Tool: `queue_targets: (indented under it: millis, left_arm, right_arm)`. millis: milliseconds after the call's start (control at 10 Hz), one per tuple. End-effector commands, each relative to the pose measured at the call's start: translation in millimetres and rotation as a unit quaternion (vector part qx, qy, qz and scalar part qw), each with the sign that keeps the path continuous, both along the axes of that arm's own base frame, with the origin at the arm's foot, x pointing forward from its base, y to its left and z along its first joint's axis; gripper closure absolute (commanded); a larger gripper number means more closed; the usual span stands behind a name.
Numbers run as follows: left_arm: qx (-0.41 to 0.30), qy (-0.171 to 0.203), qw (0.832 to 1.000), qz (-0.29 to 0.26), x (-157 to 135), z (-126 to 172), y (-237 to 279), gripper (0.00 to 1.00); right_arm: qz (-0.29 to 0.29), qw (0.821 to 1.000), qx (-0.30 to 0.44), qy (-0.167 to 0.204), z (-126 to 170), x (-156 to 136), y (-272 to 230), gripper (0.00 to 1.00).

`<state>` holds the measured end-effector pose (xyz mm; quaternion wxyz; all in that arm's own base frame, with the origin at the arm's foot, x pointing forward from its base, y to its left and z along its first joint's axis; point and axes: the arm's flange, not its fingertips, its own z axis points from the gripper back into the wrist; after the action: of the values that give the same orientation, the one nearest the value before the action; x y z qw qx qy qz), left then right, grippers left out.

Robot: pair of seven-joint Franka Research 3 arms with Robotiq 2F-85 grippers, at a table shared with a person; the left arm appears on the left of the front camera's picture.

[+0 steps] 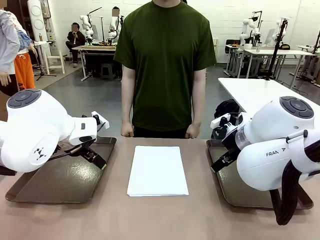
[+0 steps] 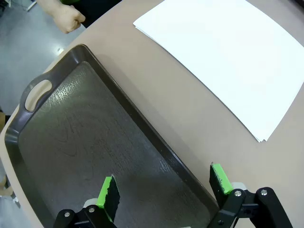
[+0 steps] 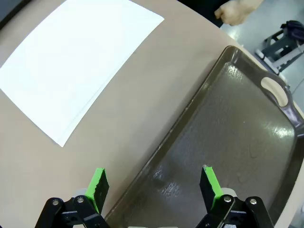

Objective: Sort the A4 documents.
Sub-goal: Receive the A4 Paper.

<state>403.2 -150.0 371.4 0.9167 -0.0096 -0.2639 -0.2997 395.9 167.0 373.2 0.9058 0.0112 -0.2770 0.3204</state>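
A stack of white A4 documents [image 1: 157,170] lies in the middle of the brown table, in front of the person. In the left wrist view the documents [image 2: 228,61] show at upper right, in the right wrist view the documents [image 3: 76,61] at upper left. My left gripper [image 1: 95,157] hovers open over the inner edge of the left tray [image 1: 55,182], nothing between its green pads [image 2: 108,197]. My right gripper [image 1: 221,162] hangs open above the inner rim of the right tray [image 1: 235,192], and its pads [image 3: 209,183] also hold nothing.
Two dark brown handled trays, left tray [image 2: 71,137] and right tray [image 3: 242,133], flank the stack and hold nothing. The person stands at the far edge with both fists [image 1: 127,132] hanging just beyond it; one hand [image 2: 66,18] shows near the left tray's corner.
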Motion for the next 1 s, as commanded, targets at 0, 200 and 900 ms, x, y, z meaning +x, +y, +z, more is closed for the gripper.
queue_targets:
  millis: [0,200,900]
  left_arm:
    - [0.000,0.000,1.000,0.000,0,0,0,0.00]
    - [0.000,0.000,1.000,0.000,0,0,0,0.00]
    - [-0.017,-0.043,0.998,0.050,-16,28,45,0.00]
  right_arm:
    - [0.000,1.000,0.000,0.000,0,0,0,0.00]
    - [0.000,1.000,0.000,0.000,0,0,0,0.00]
    - [-0.001,0.999,0.023,-0.022,24,-15,-34,0.00]
